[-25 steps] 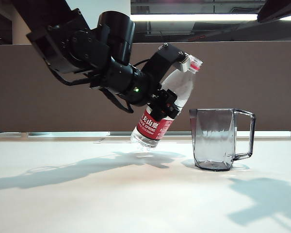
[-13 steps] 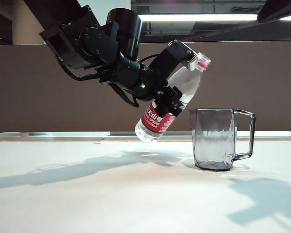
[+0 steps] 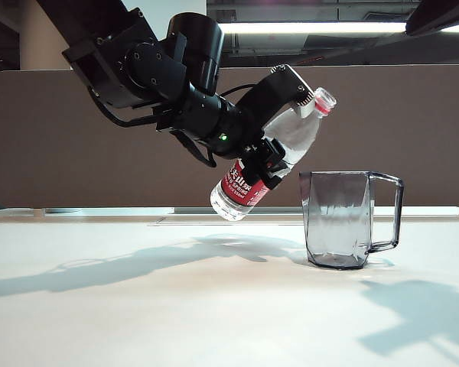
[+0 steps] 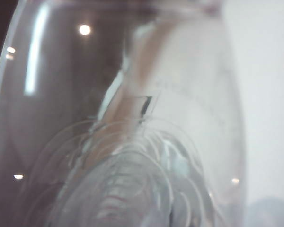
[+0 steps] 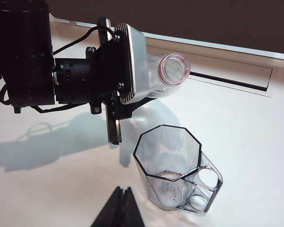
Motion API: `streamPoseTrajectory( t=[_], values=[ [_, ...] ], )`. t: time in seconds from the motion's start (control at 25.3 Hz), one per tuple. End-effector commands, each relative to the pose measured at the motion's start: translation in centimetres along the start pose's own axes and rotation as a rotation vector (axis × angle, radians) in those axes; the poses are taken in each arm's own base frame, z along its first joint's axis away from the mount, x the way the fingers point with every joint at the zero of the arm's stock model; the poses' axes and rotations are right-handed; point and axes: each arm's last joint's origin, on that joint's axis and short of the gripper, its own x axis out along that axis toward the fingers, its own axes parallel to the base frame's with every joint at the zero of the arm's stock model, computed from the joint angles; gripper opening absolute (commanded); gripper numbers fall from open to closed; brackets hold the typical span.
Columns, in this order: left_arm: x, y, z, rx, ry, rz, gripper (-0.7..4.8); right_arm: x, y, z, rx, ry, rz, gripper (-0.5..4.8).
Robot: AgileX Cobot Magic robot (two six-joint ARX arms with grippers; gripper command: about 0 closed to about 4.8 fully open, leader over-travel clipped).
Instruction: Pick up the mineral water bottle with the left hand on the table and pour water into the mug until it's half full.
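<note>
In the exterior view we see the left pincer [image 3: 279,126] clamped on the mineral water bottle [image 3: 269,161], holding it off the desk [image 3: 176,306]. The bottle leans with its open neck up and toward the mug [image 3: 344,218], its base lower and farther from the mug. The fingers grip the clear shoulder above the red label. The neck sits higher than the mug's rim and just past its left edge. The mug stands upright on the desk, handle turned away from the bottle.

In the left wrist view we see almost nothing but the clear body of the mineral water bottle [image 4: 132,142], pressed close to the lens; the fingers themselves do not show here.

In the right wrist view we see the left pincer [image 5: 128,75] with its ribbed silver plate flat against the bottle [image 5: 168,71], whose uncapped mouth points toward the mug [image 5: 173,165] and sits just beyond its rim. The right pincer [image 5: 120,208] hangs near the mug's handle side, its two dark fingers closed together, holding nothing.
</note>
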Motion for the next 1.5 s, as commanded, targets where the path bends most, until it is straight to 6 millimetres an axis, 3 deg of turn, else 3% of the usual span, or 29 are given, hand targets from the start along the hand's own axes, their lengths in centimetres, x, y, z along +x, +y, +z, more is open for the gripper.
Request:
streamPoseTrajectory(
  t=[0.04,0.75,1.5],
  values=[
    [-0.25,0.82,0.81,0.018,-0.051,0.054,1.82,-0.12,0.01,0.29,0.002,-0.022,-0.002,-0.08],
    [-0.4,0.87,0.91,-0.004,-0.046,0.046,1.82,-0.12,-0.01,0.28,0.002,-0.022,-0.003,-0.08],
    [-0.4,0.87,0.81,0.224,-0.036,0.045,1.82,-0.12,0.0,0.28,0.002,-0.022,-0.003,-0.08]
  ],
)
